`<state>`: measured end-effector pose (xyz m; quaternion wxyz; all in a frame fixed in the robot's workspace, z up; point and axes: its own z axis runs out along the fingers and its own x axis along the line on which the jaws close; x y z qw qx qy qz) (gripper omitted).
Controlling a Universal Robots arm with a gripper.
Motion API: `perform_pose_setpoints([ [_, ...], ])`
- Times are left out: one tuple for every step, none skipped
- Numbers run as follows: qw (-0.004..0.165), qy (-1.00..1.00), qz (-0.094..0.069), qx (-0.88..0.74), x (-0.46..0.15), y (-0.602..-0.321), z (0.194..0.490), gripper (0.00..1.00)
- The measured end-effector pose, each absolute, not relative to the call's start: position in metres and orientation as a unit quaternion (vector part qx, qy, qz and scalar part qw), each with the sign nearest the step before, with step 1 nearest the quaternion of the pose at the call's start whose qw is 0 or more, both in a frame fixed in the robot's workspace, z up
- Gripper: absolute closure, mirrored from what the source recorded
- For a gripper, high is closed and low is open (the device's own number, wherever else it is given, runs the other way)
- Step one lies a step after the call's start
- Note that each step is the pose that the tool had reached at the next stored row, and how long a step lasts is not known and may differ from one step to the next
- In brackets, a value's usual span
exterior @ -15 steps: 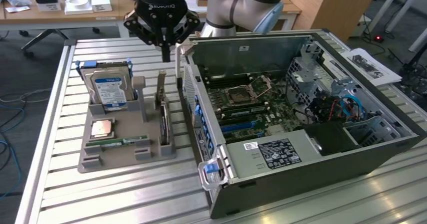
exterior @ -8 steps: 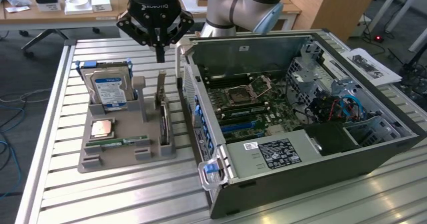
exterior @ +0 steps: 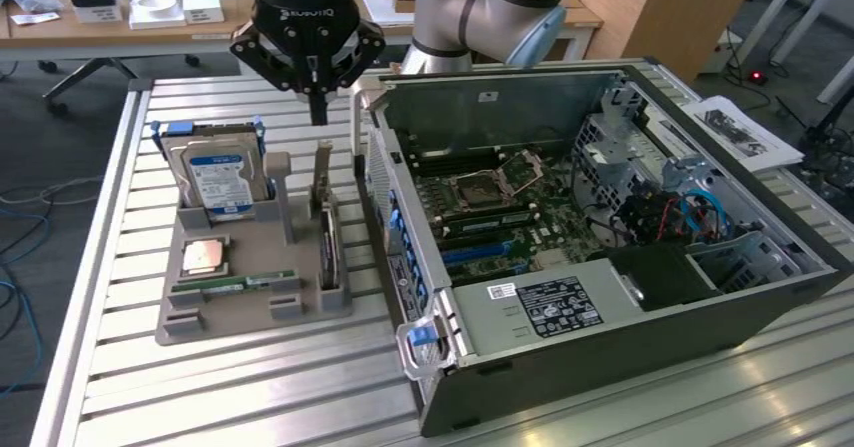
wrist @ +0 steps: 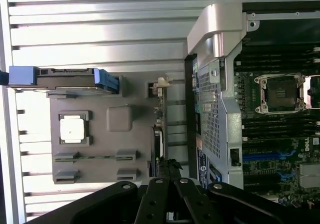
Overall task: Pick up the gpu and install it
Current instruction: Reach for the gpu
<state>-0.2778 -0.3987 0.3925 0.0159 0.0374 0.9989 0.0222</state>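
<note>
Pincer [exterior: 320, 117] clenched, empty, poised above the gpu [exterior: 326, 217], clear of it. Gpu stands on edge in grey holder [exterior: 227, 312], at the exterior view's left of the open case [exterior: 601, 367].

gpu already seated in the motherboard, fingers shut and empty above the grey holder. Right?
No. The gpu stands on edge in the grey holder, outside the case, as the exterior view shows. The gripper hangs above it, fingers shut and empty.

counter [exterior: 200, 397]: silver, ribbed slats. holder [exterior: 230, 322]: plain grey. hard drive [exterior: 220, 182]: silver, blue-white label, blue rails. gpu [exterior: 323, 202]: dark board. memory stick [exterior: 240, 281]: green. tool [exterior: 318, 115]: black. case [exterior: 601, 367]: dark grey. motherboard [exterior: 514, 212]: green, blue slots.
</note>
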Motion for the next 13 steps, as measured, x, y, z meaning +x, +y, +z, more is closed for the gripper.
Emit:
perform_pose_setpoints([
  [0.016,0.999,0.022,0.037,-0.2783,-0.3987,0.3926,0.89],
  [0.016,0.999,0.022,0.037,-0.2793,-0.3987,0.3926,0.89],
  [0.016,0.999,0.022,0.037,-0.2806,-0.3987,0.3925,0.89],
  [0.016,0.999,0.022,0.037,-0.2821,-0.3987,0.3925,0.89],
  [0.016,0.999,0.022,0.037,-0.2836,-0.3987,0.3925,0.89],
  [0.016,0.999,0.022,0.037,-0.2848,-0.3987,0.3925,0.89],
  [0.016,0.999,0.022,0.037,-0.2855,-0.3987,0.3925,0.89],
  [0.016,0.999,0.022,0.037,-0.2861,-0.3989,0.3926,0.89],
  [0.016,0.999,0.022,0.037,-0.2866,-0.3992,0.3925,0.89],
  [0.016,0.999,0.022,0.037,-0.2868,-0.3999,0.3925,0.89],
  [0.016,0.999,0.022,0.037,-0.2870,-0.4008,0.3925,0.89],
  [0.016,0.999,0.022,0.037,-0.2871,-0.4021,0.3925,0.89],
  [0.016,0.999,0.022,0.037,-0.2873,-0.4036,0.3925,0.89],
])
